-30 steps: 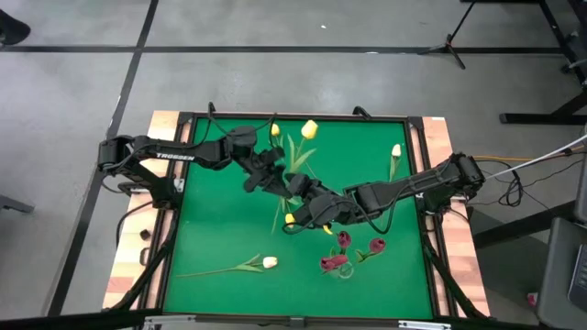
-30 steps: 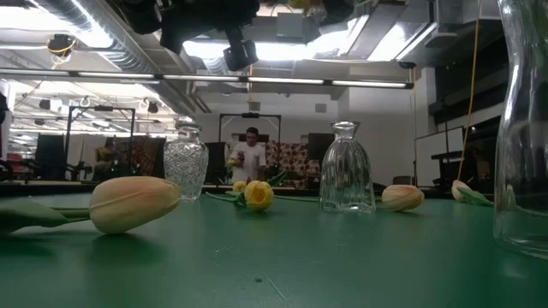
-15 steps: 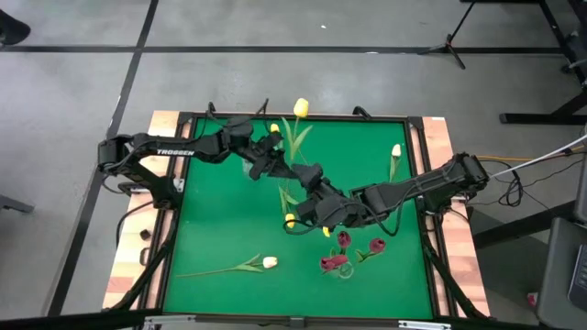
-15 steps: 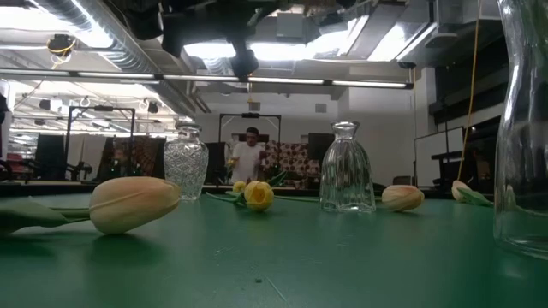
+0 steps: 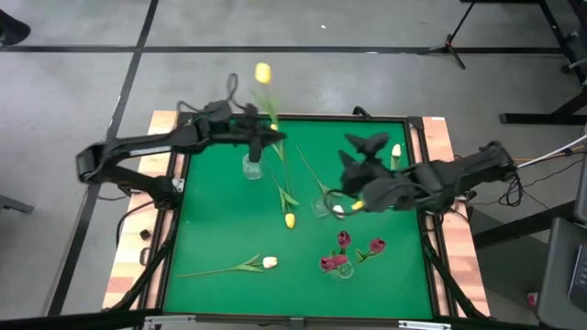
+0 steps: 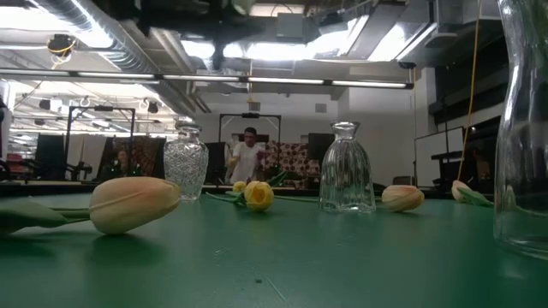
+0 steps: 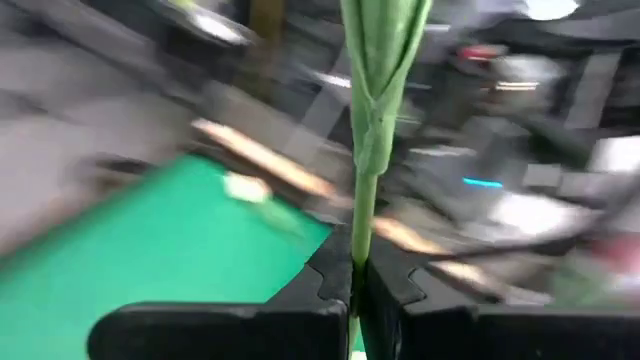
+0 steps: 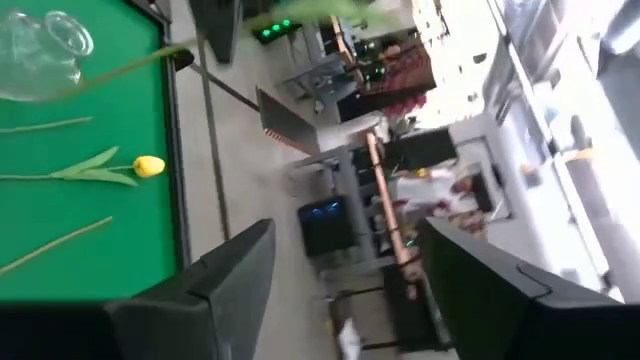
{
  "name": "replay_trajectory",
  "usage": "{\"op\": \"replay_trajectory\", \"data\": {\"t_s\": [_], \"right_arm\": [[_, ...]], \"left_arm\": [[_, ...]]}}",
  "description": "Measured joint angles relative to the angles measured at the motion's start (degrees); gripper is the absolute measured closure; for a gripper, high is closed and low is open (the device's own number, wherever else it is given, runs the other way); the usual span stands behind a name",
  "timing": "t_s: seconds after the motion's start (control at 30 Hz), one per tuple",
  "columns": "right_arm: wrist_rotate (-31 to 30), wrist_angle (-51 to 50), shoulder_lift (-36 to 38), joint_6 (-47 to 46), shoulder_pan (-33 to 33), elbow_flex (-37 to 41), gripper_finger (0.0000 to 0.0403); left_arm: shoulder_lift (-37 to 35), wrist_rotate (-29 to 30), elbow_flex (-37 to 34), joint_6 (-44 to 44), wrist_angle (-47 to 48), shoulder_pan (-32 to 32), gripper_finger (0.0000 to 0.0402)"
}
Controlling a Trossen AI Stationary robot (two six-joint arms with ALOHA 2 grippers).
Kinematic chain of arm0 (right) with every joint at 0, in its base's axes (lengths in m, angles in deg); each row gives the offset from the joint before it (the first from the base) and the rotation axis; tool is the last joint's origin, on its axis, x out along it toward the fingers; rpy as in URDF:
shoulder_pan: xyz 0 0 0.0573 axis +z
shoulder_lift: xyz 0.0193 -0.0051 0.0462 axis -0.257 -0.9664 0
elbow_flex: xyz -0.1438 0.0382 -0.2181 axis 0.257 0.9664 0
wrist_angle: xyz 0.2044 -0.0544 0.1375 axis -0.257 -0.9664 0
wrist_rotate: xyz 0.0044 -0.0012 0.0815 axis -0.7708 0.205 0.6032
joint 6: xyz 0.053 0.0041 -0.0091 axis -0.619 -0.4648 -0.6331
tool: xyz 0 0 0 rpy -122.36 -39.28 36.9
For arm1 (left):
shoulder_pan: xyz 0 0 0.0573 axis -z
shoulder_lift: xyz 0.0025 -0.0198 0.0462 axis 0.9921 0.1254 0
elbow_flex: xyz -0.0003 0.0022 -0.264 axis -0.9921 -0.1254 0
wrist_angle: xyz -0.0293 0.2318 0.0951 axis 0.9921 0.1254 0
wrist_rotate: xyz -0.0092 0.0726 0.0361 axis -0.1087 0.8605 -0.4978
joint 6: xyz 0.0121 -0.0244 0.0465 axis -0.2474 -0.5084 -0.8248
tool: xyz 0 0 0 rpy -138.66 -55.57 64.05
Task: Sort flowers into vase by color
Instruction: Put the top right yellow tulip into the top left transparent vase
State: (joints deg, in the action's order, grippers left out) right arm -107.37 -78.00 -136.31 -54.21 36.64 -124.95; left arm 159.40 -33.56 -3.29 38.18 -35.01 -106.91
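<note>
My left gripper [image 5: 272,137] is high over the table's far left and shut on a yellow tulip [image 5: 263,73], whose head stands above it. A clear vase [image 5: 252,167] stands on the green mat just beside and below that gripper. My right gripper [image 5: 366,149] hovers open at the far right, with nothing between its fingers. Another clear vase [image 5: 320,207] stands mid-table. A vase [image 5: 344,269] near the front holds dark red tulips [image 5: 344,240]. Two yellow tulips [image 5: 290,220] and three cream tulips [image 5: 269,262] [image 5: 396,151] lie flat on the mat. My left gripper pinches the yellow tulip's green stem [image 7: 360,225] between its two fingers, below the leaves. The fingers come level from the table's left and lie across the stem. The tulip is lifted clear, roughly upright, with its head above the fingers.
Loose green stems [image 5: 312,174] lie on the mat between the two clear vases. The mat has a raised dark frame [image 5: 293,116] and wooden side boards [image 5: 128,266]. In the low view, a person [image 6: 249,158] stands in the room far behind the table.
My left gripper has carried the yellow tulip up and toward the table's far left, to above the clear vase, and the tulip has turned more upright. My right gripper has come away from the tulip's stem at mid-table and drawn back toward the right edge.
</note>
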Motion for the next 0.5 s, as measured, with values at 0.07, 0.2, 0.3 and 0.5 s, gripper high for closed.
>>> {"op": "replay_trajectory", "data": {"t_s": [0.07,0.2,0.3,0.5], "right_arm": [[-0.1,-5.5,2.1,-7.3,1.6,0.0,0.0153],[-0.5,-12.9,4.6,-18.7,4.3,0.0,0.0153],[-1.6,-18.1,4.7,-25.3,6.0,0.0,0.0153],[-2.1,-26.4,4.5,-35.5,7.9,0.0,0.0153]], "left_arm": [[-4.5,10.2,0.0,-4.7,5.7,0.6,0.0401],[-12.7,22.7,-0.6,-9.2,10.0,2.9,0.0401],[-17.8,29.6,-4.1,-9.3,10.3,5.3,0.0401],[-25.6,36.0,-16.5,-5.0,6.2,7.9,0.0401]]}}
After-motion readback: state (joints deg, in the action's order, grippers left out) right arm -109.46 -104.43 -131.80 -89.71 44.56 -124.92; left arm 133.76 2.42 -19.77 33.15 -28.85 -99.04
